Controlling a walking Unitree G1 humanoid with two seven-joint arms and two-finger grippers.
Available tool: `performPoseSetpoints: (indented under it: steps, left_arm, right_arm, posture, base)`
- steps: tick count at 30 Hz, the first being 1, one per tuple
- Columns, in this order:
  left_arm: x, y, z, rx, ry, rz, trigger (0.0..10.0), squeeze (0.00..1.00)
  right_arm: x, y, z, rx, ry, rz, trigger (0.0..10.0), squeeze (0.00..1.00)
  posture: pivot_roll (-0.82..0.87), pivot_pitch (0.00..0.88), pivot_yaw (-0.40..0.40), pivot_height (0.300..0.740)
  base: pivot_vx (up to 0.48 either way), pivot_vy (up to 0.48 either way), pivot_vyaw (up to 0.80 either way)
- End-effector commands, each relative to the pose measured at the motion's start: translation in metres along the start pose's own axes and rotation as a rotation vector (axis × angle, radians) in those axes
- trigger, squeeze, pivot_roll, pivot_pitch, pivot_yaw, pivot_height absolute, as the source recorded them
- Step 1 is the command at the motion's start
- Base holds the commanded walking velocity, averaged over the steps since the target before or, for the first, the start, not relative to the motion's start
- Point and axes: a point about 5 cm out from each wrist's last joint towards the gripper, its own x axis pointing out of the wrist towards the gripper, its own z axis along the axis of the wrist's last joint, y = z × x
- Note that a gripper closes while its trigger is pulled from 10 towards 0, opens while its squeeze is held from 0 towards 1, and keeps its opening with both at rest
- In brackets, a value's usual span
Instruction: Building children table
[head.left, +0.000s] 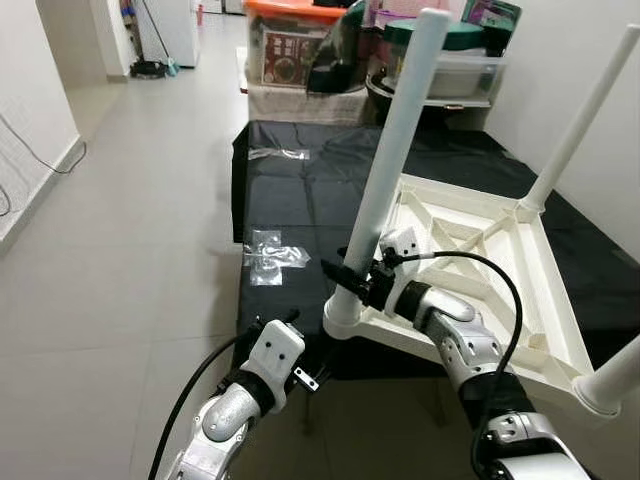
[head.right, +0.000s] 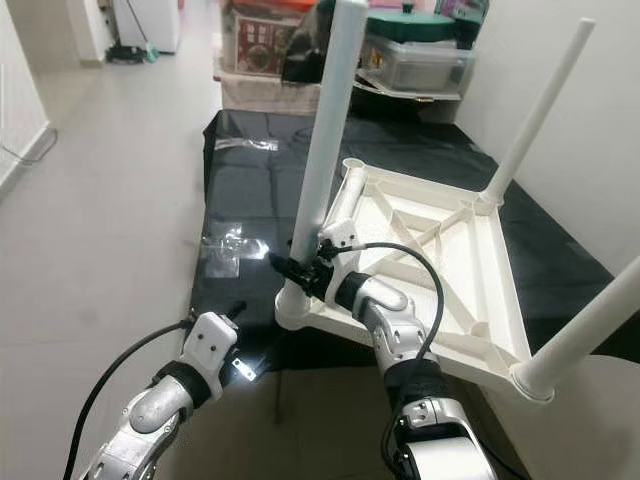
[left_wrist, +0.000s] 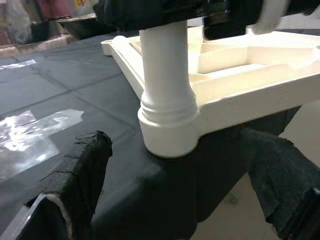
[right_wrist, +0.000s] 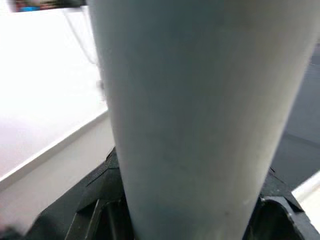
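While the right gripper (head.left: 352, 279) clamps the near leg (head.left: 393, 160) just above its corner socket to move the upturned tabletop (head.left: 500, 262), the left gripper (head.left: 296, 345) waits open below that corner.

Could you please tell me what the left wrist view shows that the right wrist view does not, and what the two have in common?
The left wrist view shows the corner socket of the upturned white table top, the black cloth, clear tape and the open left gripper. The right wrist view has the right gripper clamped round the leg, close up. Both share the white table leg.
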Motion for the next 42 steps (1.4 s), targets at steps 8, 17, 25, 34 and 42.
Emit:
performPoseSetpoints:
  steps: [8, 17, 25, 34, 42]
  left_arm:
    - [-0.001, -0.001, -0.003, -0.003, 0.012, -0.008, 10.0, 0.00]
    - [0.000, -0.001, -0.002, -0.002, 0.011, -0.003, 10.0, 0.00]
    - [0.000, 0.000, -0.002, -0.001, 0.007, 0.003, 10.0, 0.00]
    - [0.001, 0.000, -0.001, 0.002, 0.003, 0.001, 10.0, 0.00]
    - [0.001, 0.000, 0.000, 0.002, -0.012, -0.005, 10.0, 0.00]
  right_arm:
    - [-0.059, -0.037, -0.023, 0.122, -0.043, -1.004, 0.0, 0.00]
    - [-0.026, -0.008, -0.016, 0.198, -0.155, -0.697, 10.0, 1.00]
    - [-0.036, -0.033, 0.004, 0.154, -0.247, -0.563, 10.0, 0.00]
    - [-0.040, -0.031, 0.009, 0.031, -0.011, 0.113, 10.0, 0.00]
    - [-0.031, -0.020, 0.002, -0.027, 0.118, 0.369, 10.0, 0.00]
  posture:
    - [0.13, 0.000, -0.099, 0.740]
    - [0.13, 0.000, -0.101, 0.740]
    - [0.14, 0.000, -0.101, 0.740]
    - [0.14, 0.000, -0.105, 0.740]
    - [0.15, 0.000, -0.109, 0.740]
  base:
    - [0.000, 0.000, 0.00]
    - [0.000, 0.000, 0.00]
    - [0.000, 0.000, 0.00]
    - [0.000, 0.000, 0.00]
    - [0.000, 0.000, 0.00]
